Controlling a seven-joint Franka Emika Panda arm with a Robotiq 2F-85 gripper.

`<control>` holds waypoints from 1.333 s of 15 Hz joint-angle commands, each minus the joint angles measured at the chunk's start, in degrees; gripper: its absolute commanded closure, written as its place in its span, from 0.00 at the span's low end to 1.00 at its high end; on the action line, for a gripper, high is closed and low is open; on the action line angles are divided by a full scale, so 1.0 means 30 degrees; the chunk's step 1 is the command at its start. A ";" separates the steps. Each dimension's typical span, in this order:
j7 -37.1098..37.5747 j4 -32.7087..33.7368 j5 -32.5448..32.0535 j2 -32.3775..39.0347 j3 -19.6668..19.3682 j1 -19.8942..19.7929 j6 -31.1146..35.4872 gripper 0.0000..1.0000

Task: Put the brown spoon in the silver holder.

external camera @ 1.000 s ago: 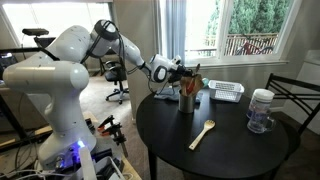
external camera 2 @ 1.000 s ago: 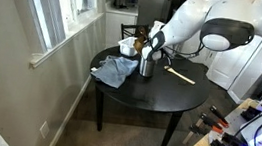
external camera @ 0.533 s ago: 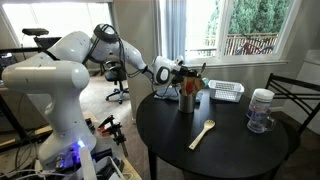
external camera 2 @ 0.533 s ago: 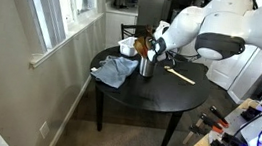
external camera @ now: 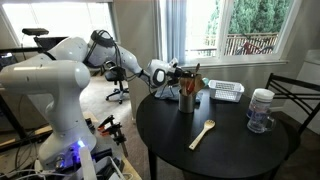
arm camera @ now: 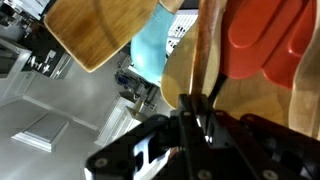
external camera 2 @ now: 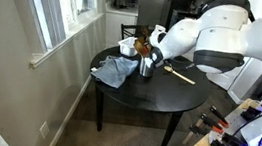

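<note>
Brown spoon [arm camera: 207,62], slender and dark with a thin handle, runs between the fingers of the black two-finger gripper [arm camera: 203,113], which are drawn almost together and pinch that handle. Pale wooden utensils, an orange-red spatula [arm camera: 265,40] and a teal spatula [arm camera: 155,50] crowd around it. In both exterior views the gripper [external camera: 183,72] [external camera 2: 151,53] hangs just above the small upright silver metal holder [external camera: 187,99] [external camera 2: 147,69]; how deep the brown spoon sits there cannot be told. On the round black table [external camera: 170,140] lie a light-tan wooden spoon [external camera: 203,133], a white slotted basket [external camera: 226,92], a clear glass jar [external camera: 261,110] and a crumpled blue cloth [external camera 2: 114,71].

Outstretched arm [external camera: 122,52], tool [external camera: 181,72] level
</note>
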 commanded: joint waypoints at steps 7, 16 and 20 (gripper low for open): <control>0.1457 -0.0655 0.1388 0.2136 -0.1141 0.1726 0.0000 0.46; 0.0302 -0.1926 0.0287 -0.0358 0.0006 0.1754 0.0000 0.00; -0.0175 -0.3683 -0.1751 -0.3978 0.0733 0.1702 0.0001 0.00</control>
